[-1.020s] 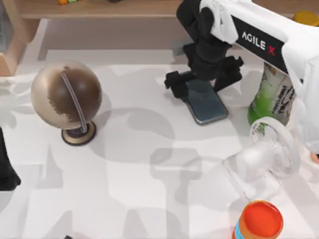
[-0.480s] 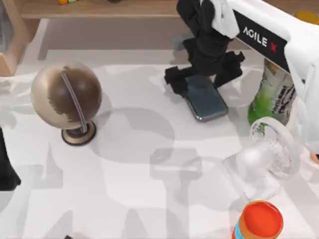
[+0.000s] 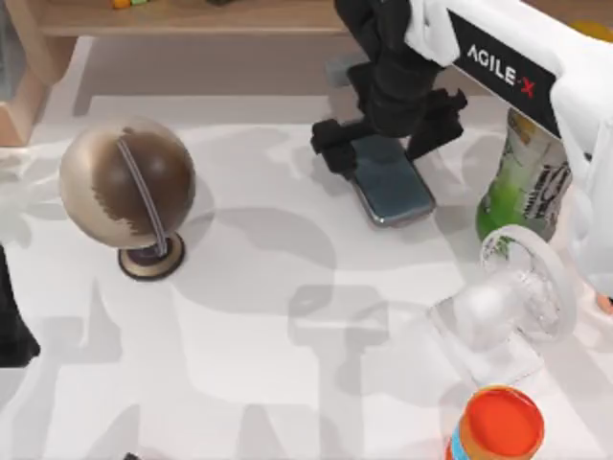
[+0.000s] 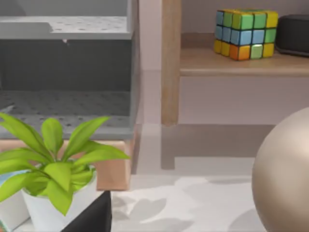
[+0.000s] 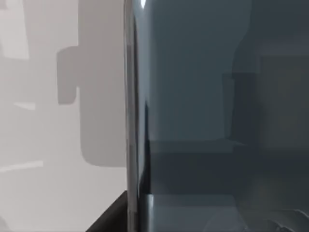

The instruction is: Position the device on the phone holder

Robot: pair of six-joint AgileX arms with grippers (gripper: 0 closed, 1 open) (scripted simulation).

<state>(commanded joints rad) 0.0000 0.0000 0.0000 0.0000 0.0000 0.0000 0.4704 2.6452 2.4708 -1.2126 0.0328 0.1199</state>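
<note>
The device point(image 3: 391, 188), a dark slate-grey phone with a glossy screen, hangs slanted over the table at the back, right of centre. My right gripper point(image 3: 383, 141) is shut on its far end, one black finger on each long side. Seen close in the right wrist view, the phone point(image 5: 212, 116) has white table beside its long edge. A small grey corner point(image 3: 340, 68) peeks out behind the right arm. I cannot tell if it is the phone holder. My left arm point(image 3: 11, 326) is parked at the table's left edge.
A brown and beige globe point(image 3: 126, 182) stands at the left. Near the right edge are a green bottle point(image 3: 522, 187), a clear fan-like object point(image 3: 512, 302) and an orange-lidded can point(image 3: 496, 426). A wooden shelf point(image 3: 192, 17) runs along the back. A potted plant point(image 4: 53, 169) shows in the left wrist view.
My right gripper has carried the phone a little toward the back and left. The left arm has not moved.
</note>
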